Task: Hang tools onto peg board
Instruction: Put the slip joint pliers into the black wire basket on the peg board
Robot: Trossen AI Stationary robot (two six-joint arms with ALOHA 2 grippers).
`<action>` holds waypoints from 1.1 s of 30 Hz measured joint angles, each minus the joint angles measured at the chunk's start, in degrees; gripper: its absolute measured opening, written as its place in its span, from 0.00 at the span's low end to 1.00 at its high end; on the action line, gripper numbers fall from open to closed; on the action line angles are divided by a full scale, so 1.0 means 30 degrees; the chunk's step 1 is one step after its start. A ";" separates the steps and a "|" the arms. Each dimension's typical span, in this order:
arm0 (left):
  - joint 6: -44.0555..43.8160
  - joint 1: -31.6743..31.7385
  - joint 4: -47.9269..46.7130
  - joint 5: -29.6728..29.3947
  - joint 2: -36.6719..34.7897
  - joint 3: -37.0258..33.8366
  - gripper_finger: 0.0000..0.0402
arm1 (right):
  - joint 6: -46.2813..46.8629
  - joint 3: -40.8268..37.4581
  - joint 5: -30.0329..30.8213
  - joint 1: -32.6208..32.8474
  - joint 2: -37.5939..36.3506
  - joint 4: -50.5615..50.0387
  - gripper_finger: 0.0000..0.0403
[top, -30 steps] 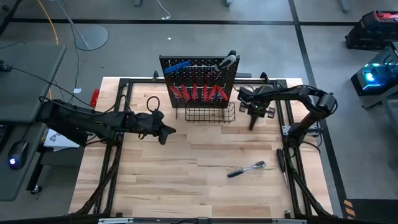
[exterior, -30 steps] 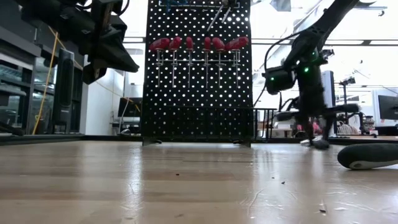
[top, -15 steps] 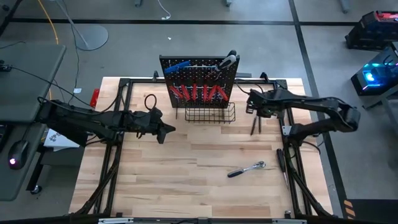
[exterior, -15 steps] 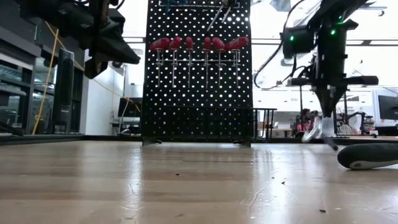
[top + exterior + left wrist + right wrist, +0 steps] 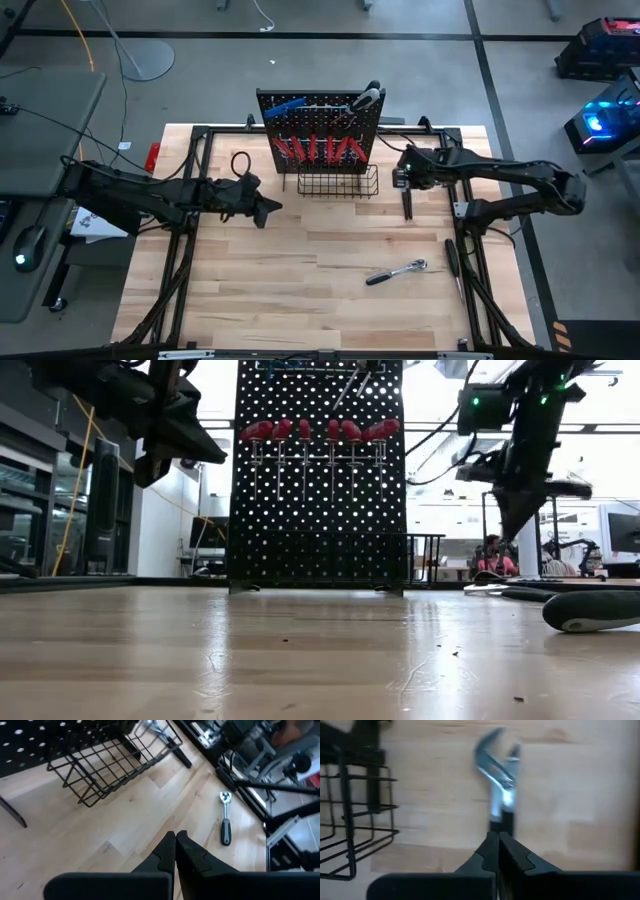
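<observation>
Just right of the wire basket [image 5: 338, 182], right gripper [image 5: 407, 186] hangs off the surface [image 5: 300, 270] with arm reaching across from the right edge, jaws pressed together and empty; the silver pliers lie flat on the wood just ahead of the jaw tips, apart from them. Left gripper [image 5: 268, 210] hovers left of the peg board [image 5: 320, 125], arm stretched level from the left side, jaws closed on nothing. Red-handled screwdrivers [image 5: 315, 430] and blue key [image 5: 284, 106] hang on the board; chrome ratchet [image 5: 397, 271] lies well apart, front right of the surface.
</observation>
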 joint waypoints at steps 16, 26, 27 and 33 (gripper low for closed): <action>-0.1774 0.0007 -0.0024 -0.0458 0.0065 -0.0007 0.00 | -0.8463 -0.3340 -0.2036 -0.4460 0.0161 0.6303 0.61; -0.2299 0.0015 -0.0048 -0.0592 0.0065 -0.0007 0.00 | -0.8375 -0.3428 -0.2909 -0.5195 0.5067 0.9589 0.63; -0.2315 0.0015 -0.0026 -0.0592 0.0065 -0.0007 0.00 | -0.8248 -0.3326 -0.2851 -0.5168 0.5630 0.9775 0.63; -0.2257 0.0014 -0.0153 -0.0599 0.0065 -0.0007 0.00 | -0.6699 -0.3071 -0.1396 -0.4522 0.7603 1.0377 0.54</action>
